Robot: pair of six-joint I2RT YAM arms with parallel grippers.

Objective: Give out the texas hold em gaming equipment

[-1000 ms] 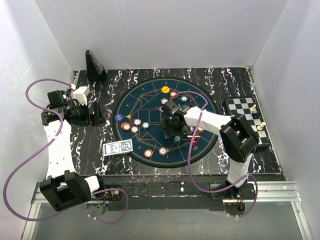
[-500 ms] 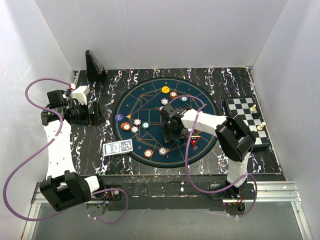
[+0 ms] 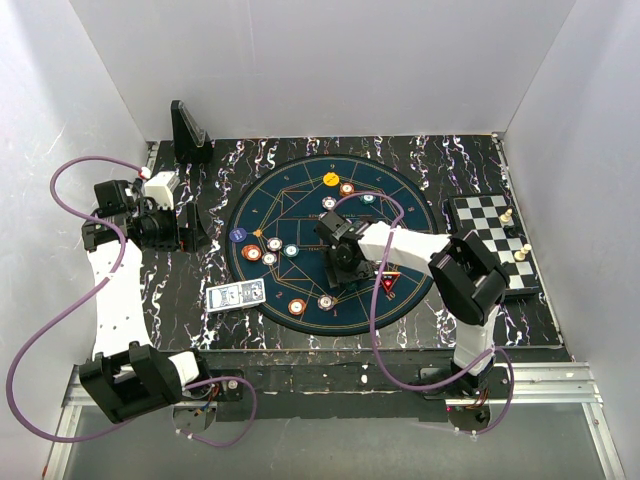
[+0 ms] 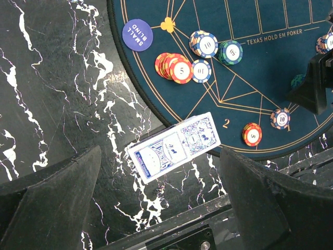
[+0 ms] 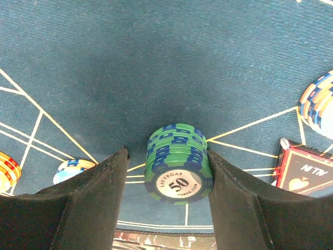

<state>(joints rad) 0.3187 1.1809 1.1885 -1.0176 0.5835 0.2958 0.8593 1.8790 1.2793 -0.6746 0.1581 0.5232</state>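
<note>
A round blue poker mat (image 3: 300, 195) carries several chip stacks. Over its middle my right gripper (image 3: 345, 262) is lowered around a stack of green-and-blue "50" chips (image 5: 178, 161). The jaws are open: the right finger touches the stack and a small gap shows on the left. A red-black triangular marker (image 3: 388, 283) lies just to the right, and its edge (image 5: 304, 174) shows in the right wrist view. My left gripper (image 4: 160, 151) hangs wide open over the bare marble, behind and left of the blue-white card deck (image 4: 179, 146), which lies at the mat's near-left rim (image 3: 236, 295). Orange chips (image 4: 174, 66) lie fanned beyond it.
A chessboard (image 3: 490, 235) with pieces sits at the right edge. A black upright stand (image 3: 187, 132) is at the back left. A purple "small blind" disc (image 4: 137, 34) lies on the mat's left rim. White walls enclose the table.
My right gripper has slid slightly nearer over the mat, and its jaws have narrowed around the green stack. The left arm has not moved.
</note>
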